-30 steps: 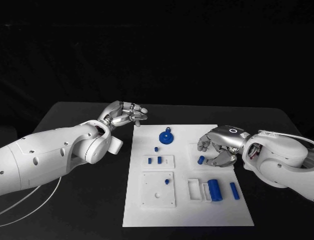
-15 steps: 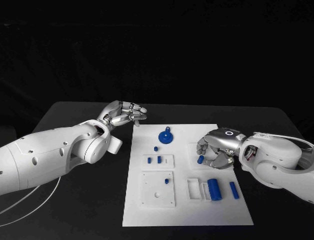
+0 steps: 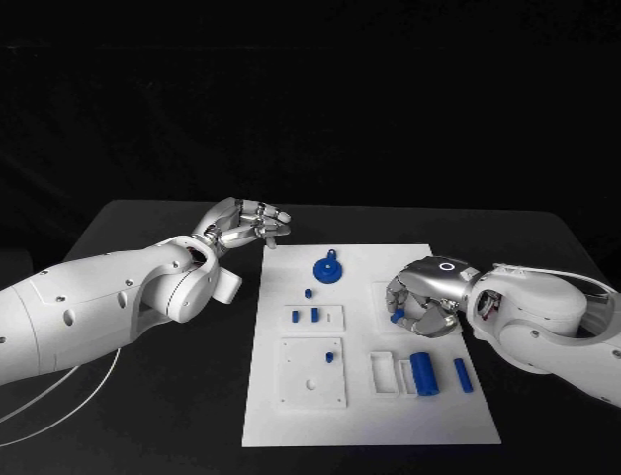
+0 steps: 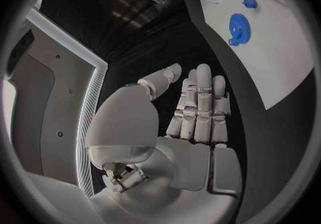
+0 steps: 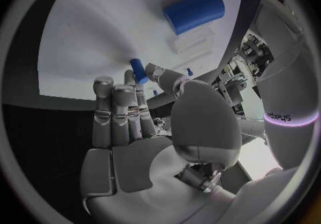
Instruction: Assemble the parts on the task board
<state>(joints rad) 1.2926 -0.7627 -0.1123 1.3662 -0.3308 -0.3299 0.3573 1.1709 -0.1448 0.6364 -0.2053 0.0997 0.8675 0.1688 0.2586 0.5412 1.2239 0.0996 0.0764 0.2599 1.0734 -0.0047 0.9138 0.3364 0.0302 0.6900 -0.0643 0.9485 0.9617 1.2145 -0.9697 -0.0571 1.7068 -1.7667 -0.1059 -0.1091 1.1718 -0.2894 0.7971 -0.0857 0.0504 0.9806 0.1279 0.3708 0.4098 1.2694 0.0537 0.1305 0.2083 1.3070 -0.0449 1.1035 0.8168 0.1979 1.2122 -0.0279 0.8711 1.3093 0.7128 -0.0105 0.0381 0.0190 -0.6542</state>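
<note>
Fingers of the right hand [image 3: 427, 297] pinch a small blue peg [image 3: 397, 316]; left hand [image 3: 243, 224] empty off the task board [image 3: 397, 416] edge.

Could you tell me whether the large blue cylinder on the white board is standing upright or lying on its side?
Lying on its side. The large blue cylinder rests lengthwise on the white task board, its curved side facing up in the right wrist view.

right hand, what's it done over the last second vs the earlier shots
The right hand has crept leftward across the task board and closed in on the small blue peg, its fingers now at the peg. The left hand and the other blue parts stayed put.
</note>
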